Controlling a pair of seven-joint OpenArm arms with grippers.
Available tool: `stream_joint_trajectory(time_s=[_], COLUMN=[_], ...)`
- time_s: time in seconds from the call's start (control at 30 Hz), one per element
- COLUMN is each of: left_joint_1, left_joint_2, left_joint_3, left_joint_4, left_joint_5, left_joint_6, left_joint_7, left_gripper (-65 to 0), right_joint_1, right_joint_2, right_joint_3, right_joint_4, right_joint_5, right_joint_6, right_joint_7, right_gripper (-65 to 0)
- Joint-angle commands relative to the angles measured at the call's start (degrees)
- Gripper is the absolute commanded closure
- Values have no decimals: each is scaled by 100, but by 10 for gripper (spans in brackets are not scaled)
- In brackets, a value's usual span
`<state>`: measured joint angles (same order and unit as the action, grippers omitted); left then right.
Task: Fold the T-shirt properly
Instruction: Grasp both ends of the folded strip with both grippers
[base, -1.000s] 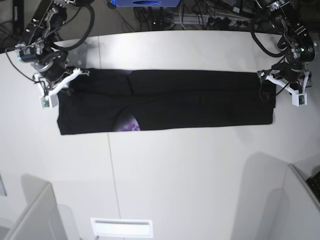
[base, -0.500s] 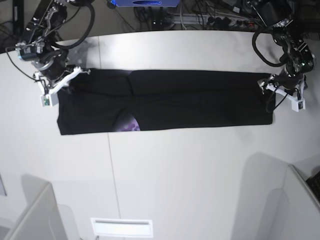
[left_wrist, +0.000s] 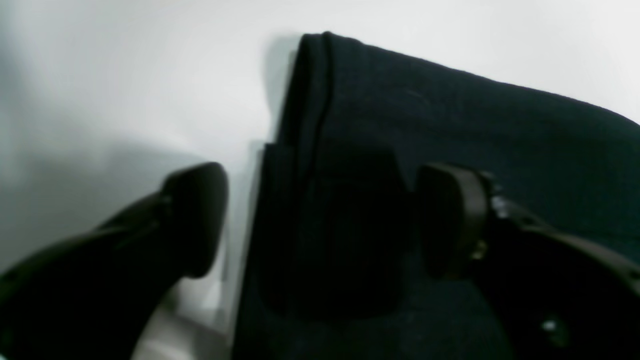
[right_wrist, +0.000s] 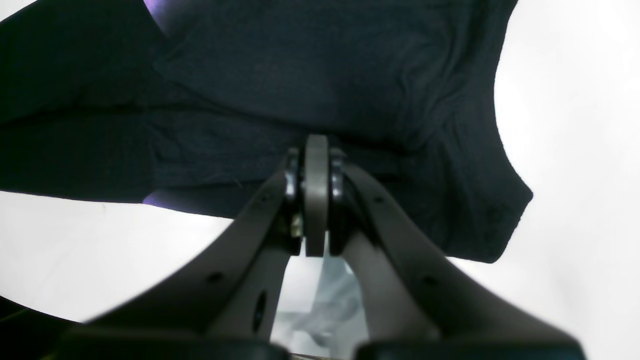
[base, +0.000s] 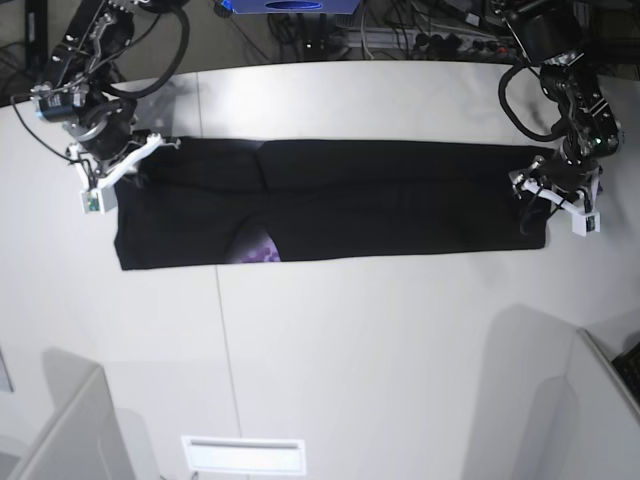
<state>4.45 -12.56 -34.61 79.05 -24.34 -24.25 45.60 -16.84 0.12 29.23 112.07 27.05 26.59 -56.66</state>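
The black T-shirt (base: 340, 205) lies folded into a long, narrow band across the far half of the white table (base: 380, 340), its long sides running left to right in the base view; a small patch of purple print (base: 258, 248) peeks out along the shirt's near edge, left of its middle; elsewhere the cloth shows plain black.

At the shirt's end on the right of the base view, the left gripper (base: 547, 198) sits over the short edge; in the left wrist view its two dark fingers (left_wrist: 197, 215) stand apart, one over bare table just beside the shirt's edge, the other over the fabric, with the layered folded edge of the shirt (left_wrist: 320, 150) between them; the jaws are open and not clamped on the cloth, though whether either pad touches it cannot be told.

At the shirt's other end, over the far corner, is the right gripper (base: 128, 165); in the right wrist view its fingers (right_wrist: 316, 195) are pressed together with no gap; the tips appear against a ridge of the shirt (right_wrist: 320, 75), and whether any fabric is pinched between them cannot be told; a sliver of purple (right_wrist: 165, 15) shows at that view's top edge.
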Motion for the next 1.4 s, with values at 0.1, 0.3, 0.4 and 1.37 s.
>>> stream_joint_trajectory(time_s=[0.1, 0.3, 0.4, 1.37], left_joint_1=[8, -1, -1, -168], left_joint_2=[-6, 3, -15, -481], left_joint_3=[107, 134, 98, -429], left_joint_4=[-23, -23, -23, 645], left_joint_5=[-6, -6, -6, 38], left_joint_6=[-23, -23, -23, -23], left_joint_7=[305, 305, 305, 305], left_gripper=[-351, -197, -128, 0], right_joint_1=[45, 45, 45, 71], right_joint_2=[45, 45, 45, 28], right_joint_3=[9, 9, 9, 17], right_joint_4=[112, 103, 103, 76], right_joint_5=[95, 95, 95, 113], right_joint_6=[18, 18, 18, 18], right_joint_7=[106, 106, 106, 106], right_gripper=[0, 0, 0, 0])
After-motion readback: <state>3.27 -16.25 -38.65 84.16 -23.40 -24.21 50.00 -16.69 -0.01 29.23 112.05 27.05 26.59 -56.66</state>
